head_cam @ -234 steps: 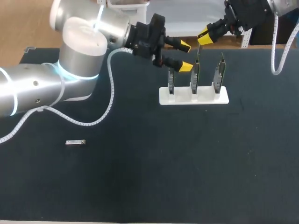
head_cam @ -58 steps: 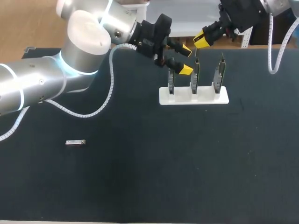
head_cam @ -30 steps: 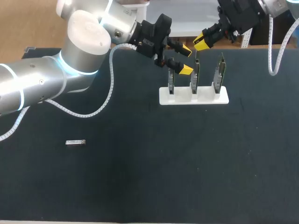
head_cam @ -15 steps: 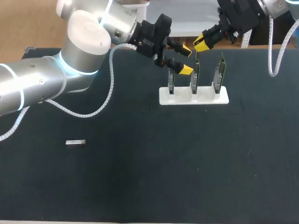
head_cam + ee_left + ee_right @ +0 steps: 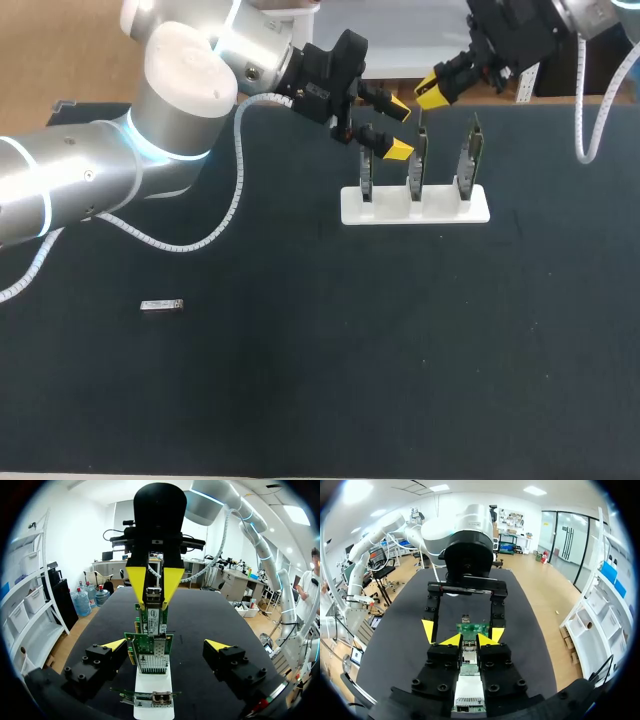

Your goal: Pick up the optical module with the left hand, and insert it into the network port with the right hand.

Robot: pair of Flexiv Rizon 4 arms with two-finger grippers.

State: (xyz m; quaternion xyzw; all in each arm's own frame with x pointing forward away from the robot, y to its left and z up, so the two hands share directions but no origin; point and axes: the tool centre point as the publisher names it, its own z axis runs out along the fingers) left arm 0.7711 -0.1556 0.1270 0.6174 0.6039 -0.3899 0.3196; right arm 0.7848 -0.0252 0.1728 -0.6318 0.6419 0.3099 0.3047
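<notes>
black tabletop (image 5: 300,400) is bearing all: left gripper (image 5: 397,125) is hanging spread astride upright green circuit cards (image 5: 418,165) in a white stand (image 5: 445,208) at 1 o'clock; right gripper (image 5: 432,90) is hovering closed on another optical module above; small silver optical module (image 5: 162,306) is lying at 8 o'clock.

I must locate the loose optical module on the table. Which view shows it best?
The head view: the optical module lies flat on the dark table, away from the white stand. Neither wrist view shows it; both face that stand.

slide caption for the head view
Left gripper and right gripper at white stand of green circuit cards; small silver optical module unpicked on black table.
</notes>
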